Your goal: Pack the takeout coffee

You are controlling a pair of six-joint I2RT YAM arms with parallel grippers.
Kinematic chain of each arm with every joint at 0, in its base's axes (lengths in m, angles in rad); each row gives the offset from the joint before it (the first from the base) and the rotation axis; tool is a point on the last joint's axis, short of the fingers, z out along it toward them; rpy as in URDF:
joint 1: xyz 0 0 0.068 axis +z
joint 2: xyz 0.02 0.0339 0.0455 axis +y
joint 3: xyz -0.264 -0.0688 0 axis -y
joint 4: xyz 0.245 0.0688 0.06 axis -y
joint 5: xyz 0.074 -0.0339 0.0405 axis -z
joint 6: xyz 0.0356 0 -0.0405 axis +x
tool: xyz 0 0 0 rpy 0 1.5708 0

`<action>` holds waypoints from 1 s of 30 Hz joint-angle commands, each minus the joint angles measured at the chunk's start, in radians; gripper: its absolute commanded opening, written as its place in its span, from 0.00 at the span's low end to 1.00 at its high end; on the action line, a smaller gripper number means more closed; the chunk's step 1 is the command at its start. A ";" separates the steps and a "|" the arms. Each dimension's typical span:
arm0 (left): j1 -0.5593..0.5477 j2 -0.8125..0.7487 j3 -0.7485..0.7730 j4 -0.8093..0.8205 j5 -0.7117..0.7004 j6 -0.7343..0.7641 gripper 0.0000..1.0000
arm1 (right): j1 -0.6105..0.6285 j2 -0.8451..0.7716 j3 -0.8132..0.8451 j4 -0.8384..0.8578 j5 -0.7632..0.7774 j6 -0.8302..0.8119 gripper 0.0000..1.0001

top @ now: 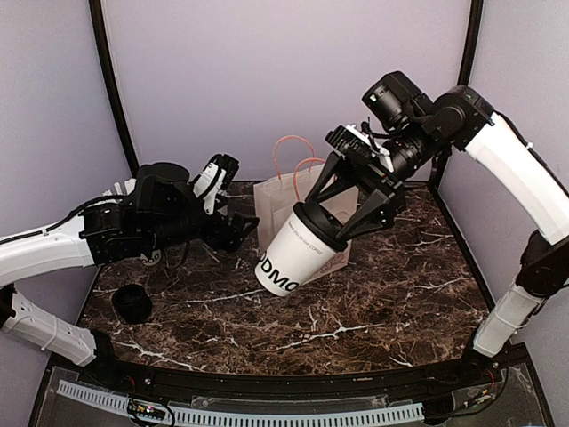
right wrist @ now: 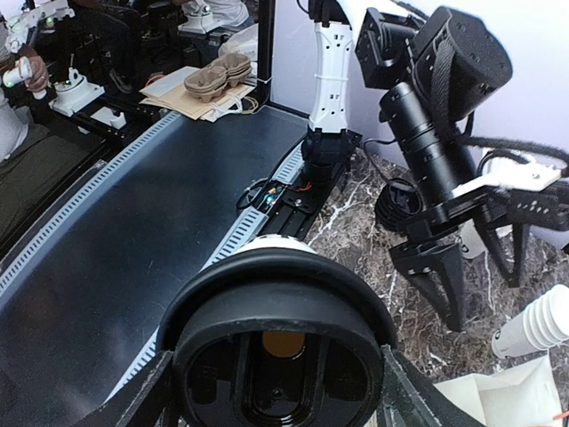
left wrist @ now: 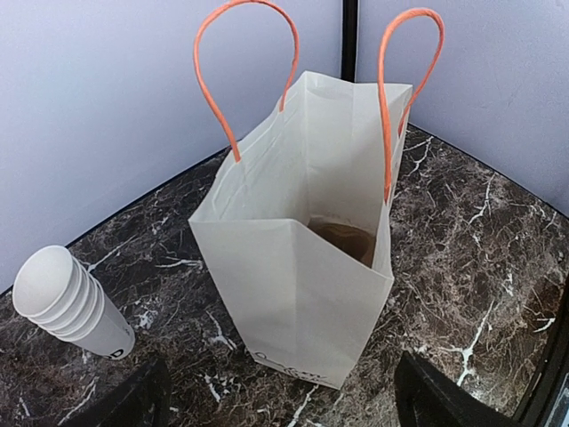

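Presently, the right gripper [top: 342,218] is clamped on the takeout coffee [top: 296,255], one finger on either side of its black lid [top: 317,226]. In the right wrist view the lid fills the lower centre of the frame, with a fingertip at each lower corner. The cup is tilted: lid toward the upper right, base toward the lower left, black lettering on the side facing the overhead camera. It sits at the centre of the overhead frame, overlapping the lower left and middle of the white paper bag [left wrist: 293,294]. Its base does not touch the table [top: 400,294].

The left gripper [top: 233,203] is open, jaws spread wide, just left of the bag. In the left wrist view its fingertips occupy the two lower corners and the bag stands upright between them, mouth open, two orange handles [left wrist: 240,80] raised.

A stack of nested white cups [left wrist: 71,302] stands upright at lower left of that view. A small black round object [top: 132,302] rests on the table at the overhead frame's left.
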 commanded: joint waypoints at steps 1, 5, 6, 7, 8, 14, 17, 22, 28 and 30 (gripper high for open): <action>0.006 -0.071 0.008 -0.014 -0.049 0.027 0.90 | 0.012 -0.008 -0.111 -0.003 0.033 -0.015 0.69; 0.011 -0.082 0.036 -0.033 -0.055 0.041 0.92 | 0.010 -0.073 -0.266 0.082 0.152 0.044 0.68; 0.019 -0.070 0.060 -0.053 -0.040 0.042 0.92 | 0.007 -0.087 -0.304 0.105 0.188 0.060 0.68; 0.026 -0.060 0.078 -0.067 -0.030 0.040 0.92 | 0.003 -0.099 -0.342 0.131 0.229 0.073 0.68; 0.044 -0.032 0.125 -0.103 -0.011 0.032 0.92 | -0.001 -0.113 -0.383 0.147 0.267 0.082 0.68; 0.172 0.162 0.407 -0.270 0.190 -0.004 0.91 | -0.061 -0.174 -0.620 0.251 0.504 0.136 0.67; 0.239 0.295 0.560 -0.343 0.300 -0.023 0.89 | -0.098 -0.176 -0.686 0.279 0.556 0.158 0.66; 0.280 0.471 0.746 -0.450 0.491 -0.017 0.83 | -0.129 -0.187 -0.739 0.291 0.571 0.175 0.66; 0.292 0.627 0.899 -0.542 0.518 0.017 0.78 | -0.143 -0.225 -0.790 0.313 0.588 0.197 0.66; 0.293 0.656 0.934 -0.563 0.491 0.022 0.77 | -0.149 -0.240 -0.802 0.317 0.592 0.200 0.66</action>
